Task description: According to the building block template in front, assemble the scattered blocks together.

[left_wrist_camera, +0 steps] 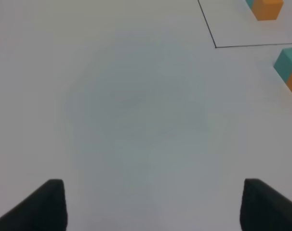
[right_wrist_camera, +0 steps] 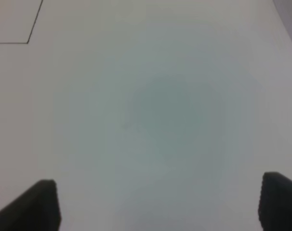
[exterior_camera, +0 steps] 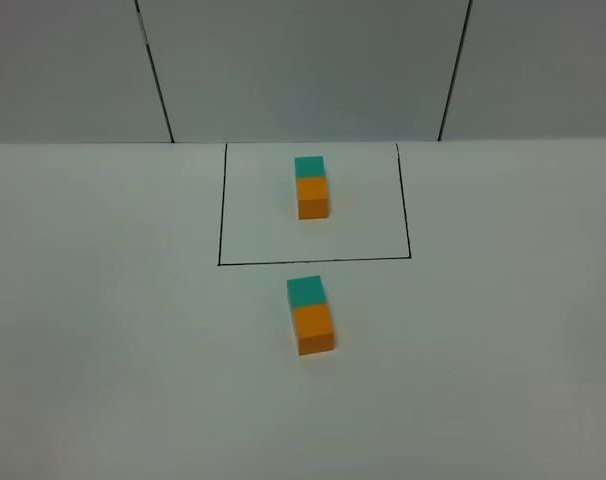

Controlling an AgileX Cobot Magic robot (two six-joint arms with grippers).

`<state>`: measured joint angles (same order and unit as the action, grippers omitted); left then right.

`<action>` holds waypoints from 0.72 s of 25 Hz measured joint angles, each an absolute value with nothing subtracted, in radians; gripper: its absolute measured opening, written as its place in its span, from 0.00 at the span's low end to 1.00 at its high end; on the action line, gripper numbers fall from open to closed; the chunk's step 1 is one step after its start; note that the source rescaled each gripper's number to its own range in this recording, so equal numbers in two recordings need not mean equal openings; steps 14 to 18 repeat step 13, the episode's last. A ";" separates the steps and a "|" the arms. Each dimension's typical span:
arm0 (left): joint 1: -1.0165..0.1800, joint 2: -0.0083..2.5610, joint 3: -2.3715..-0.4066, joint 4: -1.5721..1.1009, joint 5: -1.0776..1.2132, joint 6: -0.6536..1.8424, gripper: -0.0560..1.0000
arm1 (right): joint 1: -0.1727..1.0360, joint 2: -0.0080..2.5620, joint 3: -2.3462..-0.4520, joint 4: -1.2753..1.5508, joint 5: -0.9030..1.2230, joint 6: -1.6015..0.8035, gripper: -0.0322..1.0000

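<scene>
A plain white surface (exterior_camera: pixel 103 330) fills the lower two-thirds of the exterior high frame. Just above centre, a thin black outline (exterior_camera: pixel 220 210) is drawn on it, and inside sits the building block template (exterior_camera: pixel 312 187) — teal cube behind, orange cube in front, touching. Below the outline's lower line, at centre frame, lie the scattered blocks: a teal cube (exterior_camera: pixel 305 291) — touching an orange cube (exterior_camera: pixel 314 329).

Left wrist view: template cubes (left_wrist_camera: pixel 266 8) and loose pair (left_wrist_camera: pixel 291 69) cut by frame edges. Both wrist views: only fingertips (left_wrist_camera: pixel 45 207) (right_wrist_camera: pixel 35 207) show; outline (right_wrist_camera: pixel 30 29) clipped.
</scene>
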<state>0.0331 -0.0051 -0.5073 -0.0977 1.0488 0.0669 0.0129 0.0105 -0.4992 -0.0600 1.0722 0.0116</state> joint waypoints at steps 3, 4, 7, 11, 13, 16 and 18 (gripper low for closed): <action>0.033 -0.005 -0.507 -0.098 1.049 0.067 0.68 | 0.013 0.011 -0.499 -0.060 1.072 0.012 0.71; 0.033 -0.005 -0.507 -0.098 1.049 0.067 0.68 | 0.013 0.011 -0.499 -0.060 1.072 0.012 0.71; 0.033 -0.005 -0.507 -0.098 1.049 0.067 0.68 | 0.013 0.011 -0.499 -0.060 1.072 0.012 0.71; 0.033 -0.005 -0.507 -0.098 1.049 0.067 0.68 | 0.013 0.011 -0.499 -0.060 1.072 0.012 0.71; 0.033 -0.005 -0.507 -0.098 1.049 0.067 0.68 | 0.013 0.011 -0.499 -0.060 1.072 0.012 0.71; 0.033 -0.005 -0.507 -0.098 1.049 0.067 0.68 | 0.013 0.011 -0.499 -0.060 1.072 0.012 0.71; 0.033 -0.005 -0.507 -0.098 1.049 0.067 0.68 | 0.013 0.011 -0.499 -0.060 1.072 0.012 0.71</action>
